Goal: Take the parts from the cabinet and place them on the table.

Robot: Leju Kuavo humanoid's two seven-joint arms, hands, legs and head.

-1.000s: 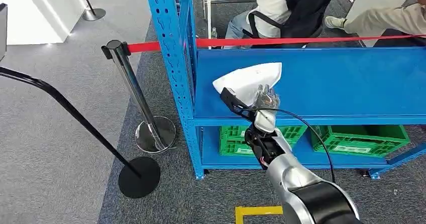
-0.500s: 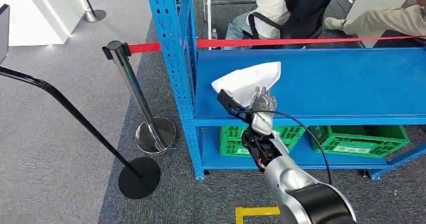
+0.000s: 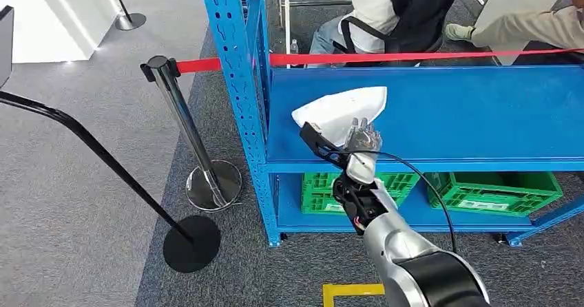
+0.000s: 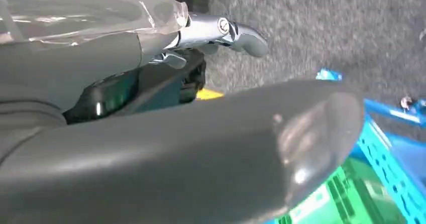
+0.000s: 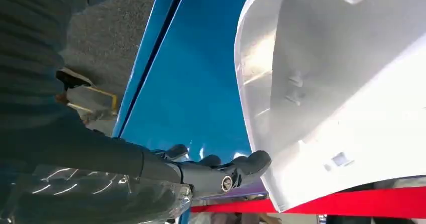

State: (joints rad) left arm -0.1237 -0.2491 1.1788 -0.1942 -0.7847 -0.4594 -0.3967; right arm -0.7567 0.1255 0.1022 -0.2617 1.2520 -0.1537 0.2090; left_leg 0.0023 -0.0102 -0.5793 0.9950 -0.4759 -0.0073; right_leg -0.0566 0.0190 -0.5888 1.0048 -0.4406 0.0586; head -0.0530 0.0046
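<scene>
While the white part [image 3: 342, 114] lay near the blue shelf's [image 3: 468, 114] left front corner, the right hand [image 3: 361, 140] reached it, fingers [image 5: 251, 162] spread, touching its edge without grasping; no readable writing showed.

Readable text: none in any view.
Green crates [image 3: 493, 190]: pale labels on their front walls, printing too small to read.
Green crate by the left hand [image 4: 346, 196]: a white label patch, blurred, no letters to make out.
White part [image 5: 346, 83]: small moulded marks on its inner face, not legible as characters.
Blue shelf upright [image 3: 231, 66]: punched slots, no numbers or lettering.
Red barrier belt [image 3: 413, 56]: plain, no print to be seen.
Yellow floor marking [image 3: 351, 292]: a plain line, no writing.
</scene>
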